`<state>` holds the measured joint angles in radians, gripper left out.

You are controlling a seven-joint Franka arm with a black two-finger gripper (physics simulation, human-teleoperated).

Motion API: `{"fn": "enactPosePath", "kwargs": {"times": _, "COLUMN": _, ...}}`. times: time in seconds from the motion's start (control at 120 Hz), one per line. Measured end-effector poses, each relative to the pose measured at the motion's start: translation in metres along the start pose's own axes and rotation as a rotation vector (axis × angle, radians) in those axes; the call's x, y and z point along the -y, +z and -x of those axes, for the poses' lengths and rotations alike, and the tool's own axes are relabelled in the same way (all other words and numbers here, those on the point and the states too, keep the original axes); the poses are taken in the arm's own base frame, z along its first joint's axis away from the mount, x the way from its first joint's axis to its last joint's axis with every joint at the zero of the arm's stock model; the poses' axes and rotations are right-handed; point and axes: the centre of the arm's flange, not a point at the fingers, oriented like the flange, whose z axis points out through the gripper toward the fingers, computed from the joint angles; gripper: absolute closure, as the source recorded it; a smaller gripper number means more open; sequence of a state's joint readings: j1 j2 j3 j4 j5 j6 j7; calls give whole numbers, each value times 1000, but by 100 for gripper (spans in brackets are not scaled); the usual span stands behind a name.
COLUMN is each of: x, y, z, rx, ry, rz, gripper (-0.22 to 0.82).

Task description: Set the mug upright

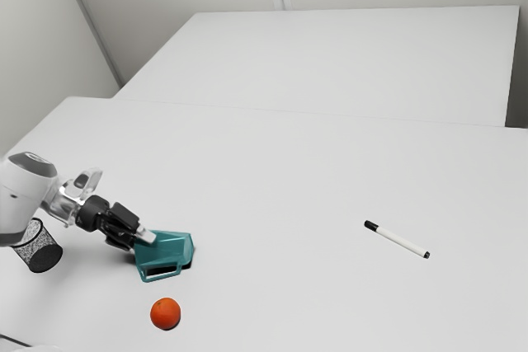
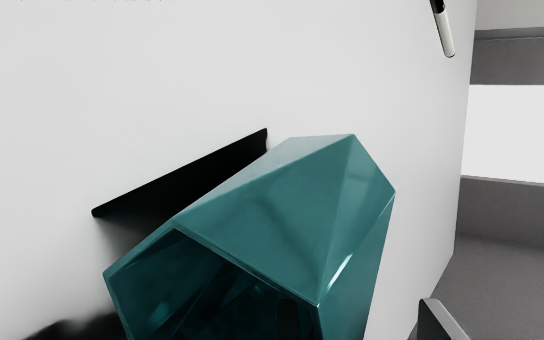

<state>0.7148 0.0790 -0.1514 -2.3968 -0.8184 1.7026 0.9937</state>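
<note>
The teal mug (image 1: 172, 247) lies on its side, its handle toward the exterior view's bottom and its mouth toward the arm. At its mouth is my gripper (image 1: 145, 237). In the wrist view the faceted mug (image 2: 272, 222) shows its open mouth and a long side wall. My gripper (image 2: 358, 314) stands open there, one dark finger (image 2: 288, 318) within the mouth and the other finger (image 2: 442, 323) outside, apart from the wall. The mug's far inside is dark.
An orange (image 1: 166, 313) rests close to the mug's handle side. A black mesh cup (image 1: 39, 246) stands beneath the arm at the exterior view's left. Farther off on the white table (image 1: 272, 187) lies a white marker (image 1: 400, 241) with a black cap.
</note>
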Motion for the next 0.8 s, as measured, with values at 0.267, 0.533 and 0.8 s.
{"fn": "enactPosePath", "kwargs": {"times": 0.267, "x": -5, "y": 0, "z": -1, "rx": 7, "ry": 39, "rz": 5, "gripper": 66}}
{"fn": "enactPosePath", "kwargs": {"times": 0.533, "x": -18, "y": -4, "z": -5, "rx": 5, "ry": 90, "rz": -13, "gripper": 76}}
{"fn": "enactPosePath", "kwargs": {"times": 0.8, "x": -54, "y": -21, "z": -14, "rx": -15, "ry": 187, "rz": -134, "gripper": 78}}
